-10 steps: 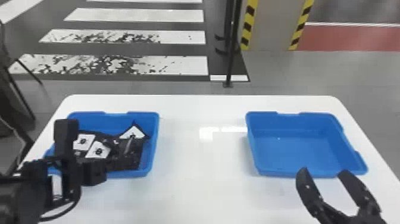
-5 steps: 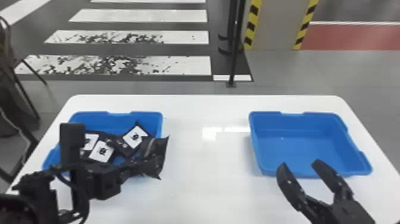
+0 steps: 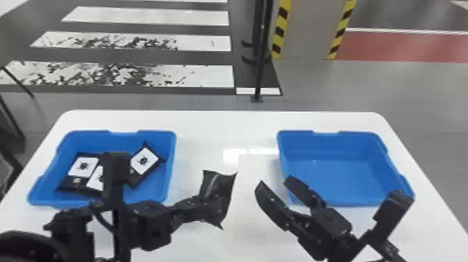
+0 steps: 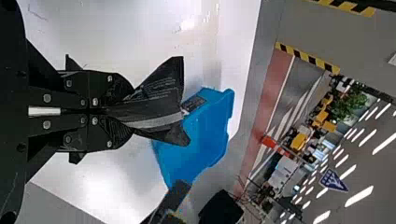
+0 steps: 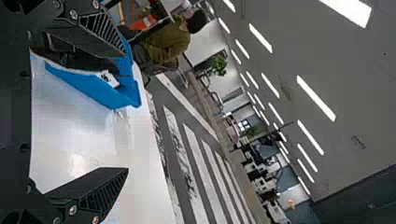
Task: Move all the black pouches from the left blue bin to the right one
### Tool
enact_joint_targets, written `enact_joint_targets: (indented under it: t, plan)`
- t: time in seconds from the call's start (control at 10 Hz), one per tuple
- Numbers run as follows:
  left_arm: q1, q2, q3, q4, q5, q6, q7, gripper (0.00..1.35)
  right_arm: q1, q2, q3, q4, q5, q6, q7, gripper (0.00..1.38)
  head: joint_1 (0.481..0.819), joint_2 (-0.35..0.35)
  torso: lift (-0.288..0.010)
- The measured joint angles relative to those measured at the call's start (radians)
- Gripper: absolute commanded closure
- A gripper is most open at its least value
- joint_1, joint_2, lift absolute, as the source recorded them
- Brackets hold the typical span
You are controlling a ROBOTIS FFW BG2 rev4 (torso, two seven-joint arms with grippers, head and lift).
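Note:
Between the two bins, over the white table, my left gripper [image 3: 202, 205] is shut on a black pouch [image 3: 218, 195]. In the left wrist view the left gripper [image 4: 126, 111] pinches that pouch [image 4: 161, 100], which fans out past the fingertips. Facing it a short way to the right, my right gripper [image 3: 275, 190] stands open with nothing between its fingers; in the right wrist view the right gripper [image 5: 126, 109] has its fingers wide apart. Several pouches with white labels [image 3: 144, 162] lie in the left blue bin [image 3: 163, 181]. The right blue bin [image 3: 334, 177] holds nothing.
The white table [image 3: 226, 122] carries both bins, with a gap between them. Behind it a dark pole [image 3: 259, 69] stands on the floor. The left arm's body covers part of the left bin's front rim.
My left gripper has lifted a pouch out of the left bin and carried it right to mid-table. The right gripper has moved left towards it, still open.

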Motion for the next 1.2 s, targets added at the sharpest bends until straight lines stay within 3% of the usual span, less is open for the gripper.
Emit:
enact_joint_targets:
  t: [0.3, 0.4, 0.5, 0.6, 0.9, 1.0, 1.1, 1.2]
  plan:
    - [-0.029, 0.008, -0.07, 0.005, 0.043, 0.002, 0.002, 1.21, -0.052, -0.018, 0.078, 0.032, -0.061, 0.05, 0.001, 0.17, 0.695, -0.017, -0.14]
    - [-0.035, 0.01, -0.09, 0.007, 0.058, 0.002, 0.002, 1.21, -0.065, -0.019, 0.086, 0.047, -0.066, 0.057, 0.0, 0.35, 0.695, -0.026, -0.14]
    - [-0.039, 0.012, -0.108, 0.009, 0.072, 0.002, 0.002, 1.21, -0.078, -0.017, 0.089, 0.067, -0.074, 0.061, -0.001, 0.93, 0.695, -0.039, -0.14]
    - [-0.043, 0.012, -0.121, 0.013, 0.079, 0.002, 0.002, 1.21, -0.087, -0.014, 0.089, 0.079, -0.084, 0.063, -0.001, 1.24, 0.695, -0.048, -0.14]
    - [-0.044, 0.013, -0.125, 0.017, 0.087, 0.0, 0.003, 1.21, -0.09, -0.011, 0.091, 0.084, -0.09, 0.061, 0.001, 1.28, 0.695, -0.05, -0.14]
    - [-0.044, 0.013, -0.126, 0.017, 0.091, -0.004, 0.006, 1.0, -0.09, -0.011, 0.092, 0.084, -0.092, 0.063, 0.002, 1.28, 0.695, -0.049, -0.14]
    - [-0.043, 0.013, -0.126, 0.021, 0.099, -0.014, 0.011, 0.47, -0.09, -0.011, 0.093, 0.084, -0.094, 0.065, 0.003, 1.28, 0.695, -0.049, -0.14]
    - [-0.038, 0.012, -0.121, 0.028, 0.108, -0.032, 0.014, 0.09, -0.095, -0.011, 0.091, 0.085, -0.097, 0.065, 0.003, 1.28, 0.695, -0.048, -0.14]
